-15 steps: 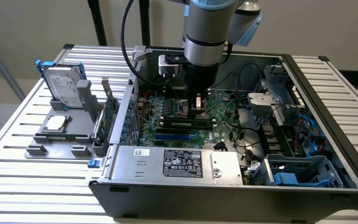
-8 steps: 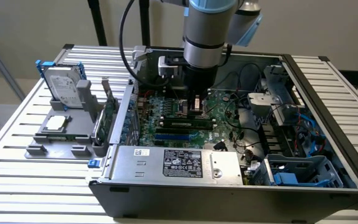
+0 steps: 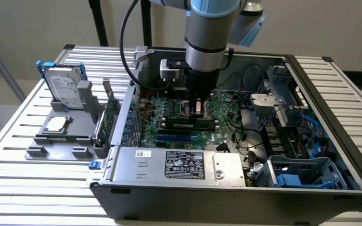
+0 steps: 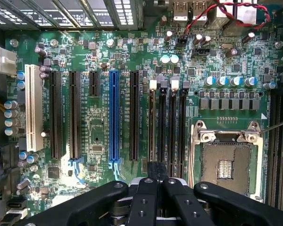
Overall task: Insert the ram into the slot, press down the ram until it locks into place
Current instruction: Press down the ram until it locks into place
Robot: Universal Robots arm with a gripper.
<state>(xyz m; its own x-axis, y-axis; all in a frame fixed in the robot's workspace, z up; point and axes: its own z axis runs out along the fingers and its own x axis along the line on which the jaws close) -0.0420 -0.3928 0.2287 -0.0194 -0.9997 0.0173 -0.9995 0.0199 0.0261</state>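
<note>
Slatted table (image 3: 11, 155) carries an open computer case (image 3: 231, 188), and we see the arm (image 3: 209, 28) reach down over its motherboard (image 4: 99, 127). The gripper (image 4: 158, 186), fingers drawn together on nothing visible, hangs at the near end of the memory bank. The ram (image 3: 187, 125) appears to stand in the slot (image 4: 152, 122), lengthwise away from the fingers.

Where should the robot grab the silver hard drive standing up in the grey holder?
Probably its top end, coming straight down. The hard drive stands upright, its bottom tucked into the grey holder, so only the upper flat faces are free to pinch.
</note>
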